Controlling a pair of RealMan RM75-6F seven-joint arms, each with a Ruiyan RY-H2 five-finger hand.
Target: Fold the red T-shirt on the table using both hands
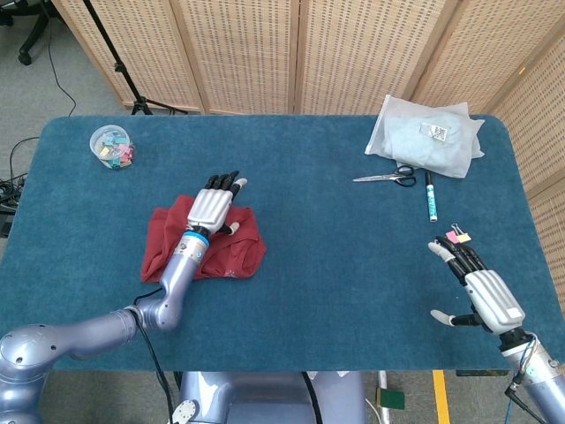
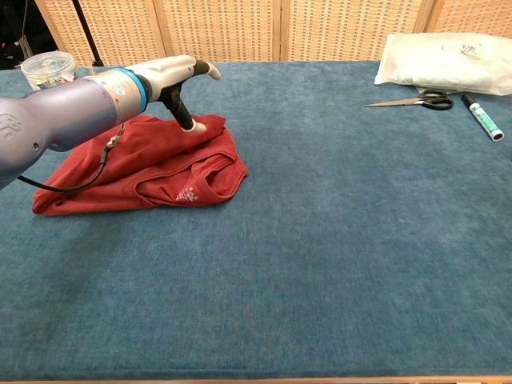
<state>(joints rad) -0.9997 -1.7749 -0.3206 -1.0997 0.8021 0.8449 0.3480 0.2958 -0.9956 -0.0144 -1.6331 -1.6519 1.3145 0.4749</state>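
Though head-visible, right robot hand (image 1: 481,287) chest-hidden.

Probably a robot lab: blue-felt table (image 1: 309,291), wicker screens (image 1: 265,53), tripod (image 1: 119,66).

Blue-carpeted table (image 1: 353,265) w/ woven wicker screens (image 1: 353,44) behind, grey floor (image 1: 35,88) at left.
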